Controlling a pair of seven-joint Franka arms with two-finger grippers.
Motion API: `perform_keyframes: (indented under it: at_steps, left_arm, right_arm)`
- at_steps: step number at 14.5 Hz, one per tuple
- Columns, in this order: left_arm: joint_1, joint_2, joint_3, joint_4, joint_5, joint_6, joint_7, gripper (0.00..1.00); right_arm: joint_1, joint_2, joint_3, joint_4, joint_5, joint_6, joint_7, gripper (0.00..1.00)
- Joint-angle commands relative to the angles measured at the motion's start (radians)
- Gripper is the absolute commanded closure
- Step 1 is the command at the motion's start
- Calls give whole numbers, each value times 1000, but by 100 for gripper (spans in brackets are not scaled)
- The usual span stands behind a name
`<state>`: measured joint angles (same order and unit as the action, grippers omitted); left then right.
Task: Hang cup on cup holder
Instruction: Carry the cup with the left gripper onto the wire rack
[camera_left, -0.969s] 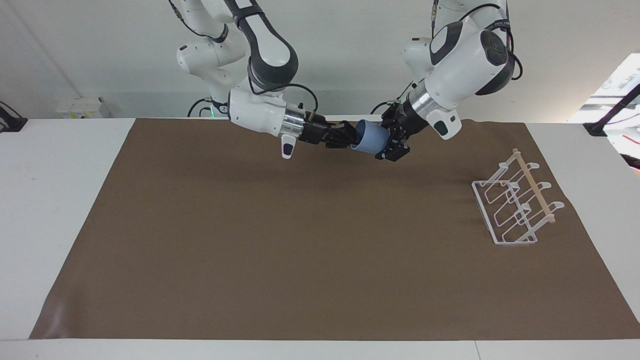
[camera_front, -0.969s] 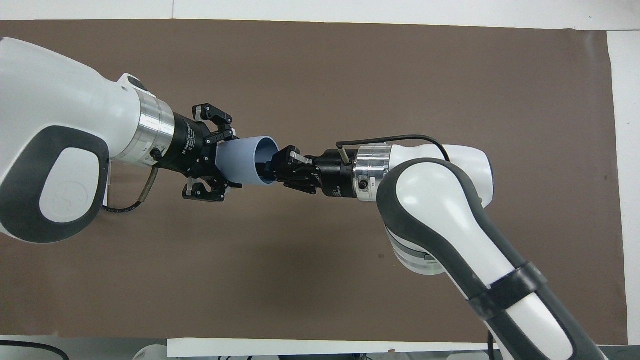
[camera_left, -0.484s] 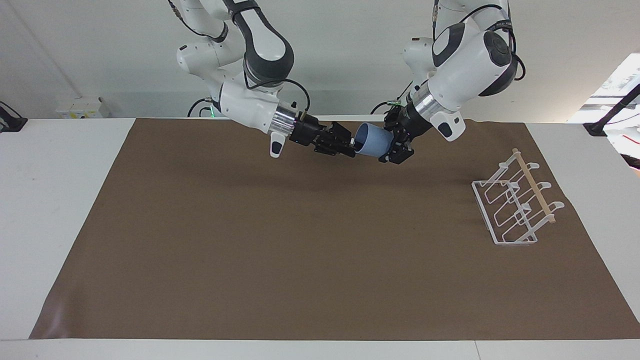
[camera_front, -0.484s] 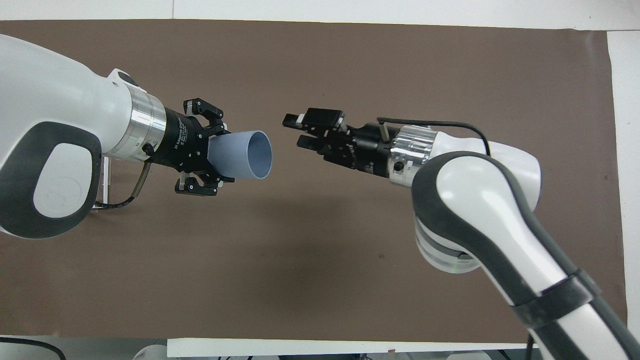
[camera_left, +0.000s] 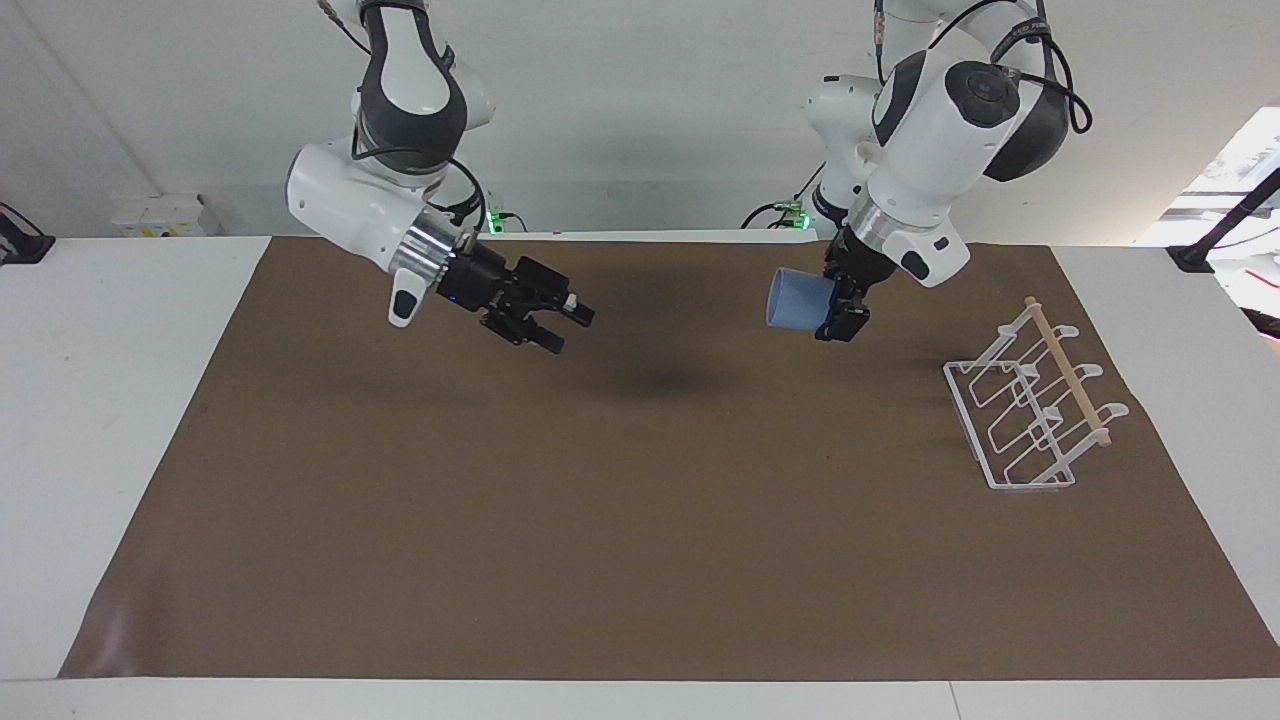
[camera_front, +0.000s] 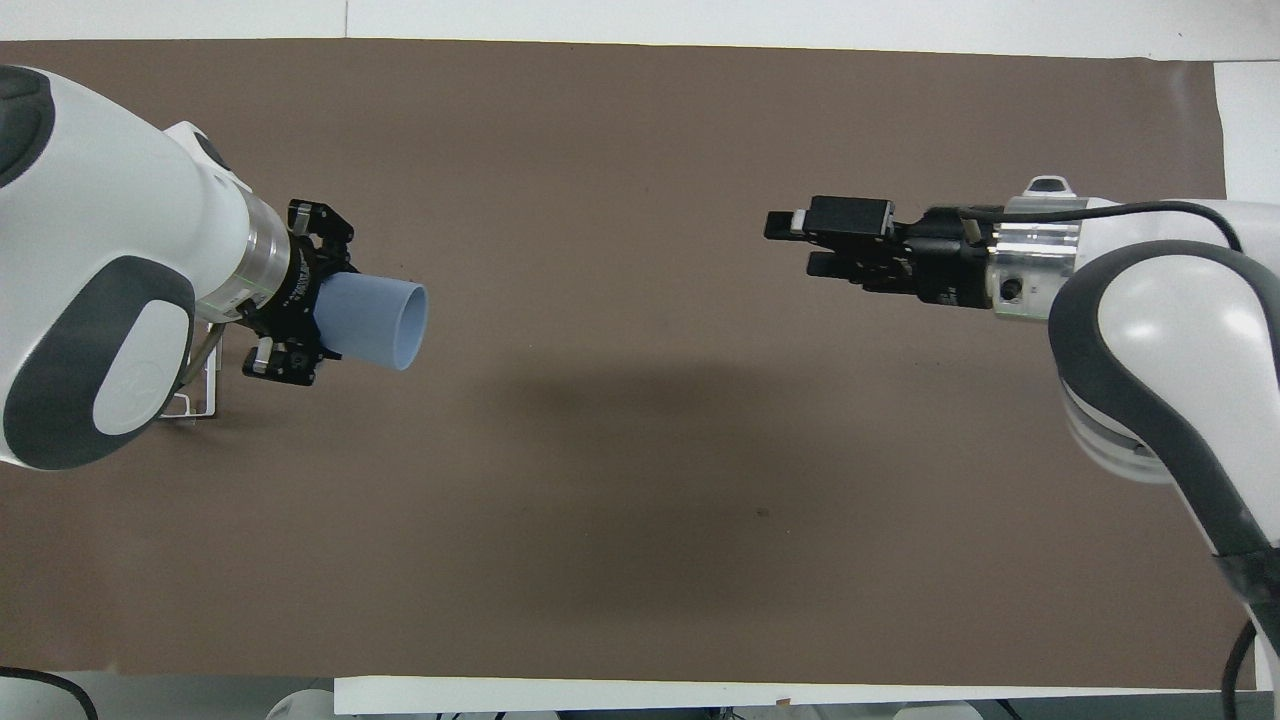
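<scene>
The light-blue cup (camera_left: 795, 300) lies on its side in the air, held by its base in my left gripper (camera_left: 838, 308), which is shut on it. Its open rim points toward the right arm's end of the table. In the overhead view the cup (camera_front: 375, 322) sticks out of the left gripper (camera_front: 305, 335). The white wire cup holder (camera_left: 1030, 410) with its wooden rod stands on the mat at the left arm's end; only one corner of it (camera_front: 200, 405) shows under the left arm from above. My right gripper (camera_left: 570, 330) is open and empty over the mat, and shows in the overhead view too (camera_front: 795, 245).
A brown mat (camera_left: 600, 520) covers most of the white table (camera_left: 120, 420). The cup holder is the only thing standing on it. A small white box (camera_left: 165, 215) sits at the table's edge by the wall, toward the right arm's end.
My right gripper has drawn out of the cup's mouth, opened and pulled back toward its own end. My left gripper has carried the cup toward the cup holder.
</scene>
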<state>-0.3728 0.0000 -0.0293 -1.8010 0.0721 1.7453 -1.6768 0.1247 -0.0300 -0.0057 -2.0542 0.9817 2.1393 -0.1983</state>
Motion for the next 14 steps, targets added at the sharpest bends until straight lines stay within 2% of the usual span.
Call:
perform_keyframes:
  at_steps: [1,2,4,6,8,10,12,14]
  left_arm:
    - [0,26,-3,-18,273,-27,20,100]
    - [-32,34,-3,-37,436,-62,19,100]
    - [-63,51,-3,-64,689,-127,15,100]
    - [-64,80,-3,-69,822,-138,14,100]
    - [-63,141,-4,-66,999,-139,-58,100]
    - [-51,187,-3,-60,1151,-141,-118,100]
    - [-32,216,-1,-66,1253,-157,-148,100]
    - [-20,305,-3,-64,1371,-205,-240,100]
  right_arm:
    - [-118,-10,12,-6,-318,-47,-42,1]
    - [-170,-8,12,8,-448,-85,-47,1]
    - [-244,-4,13,61,-587,-145,-52,1]
    - [-252,18,10,139,-709,-206,-44,1]
    - [-246,25,13,242,-893,-310,-30,1]
    - [-244,25,12,355,-972,-451,8,1]
    - [-266,27,4,458,-997,-573,8,1]
    - [-284,21,-11,564,-1026,-660,4,1]
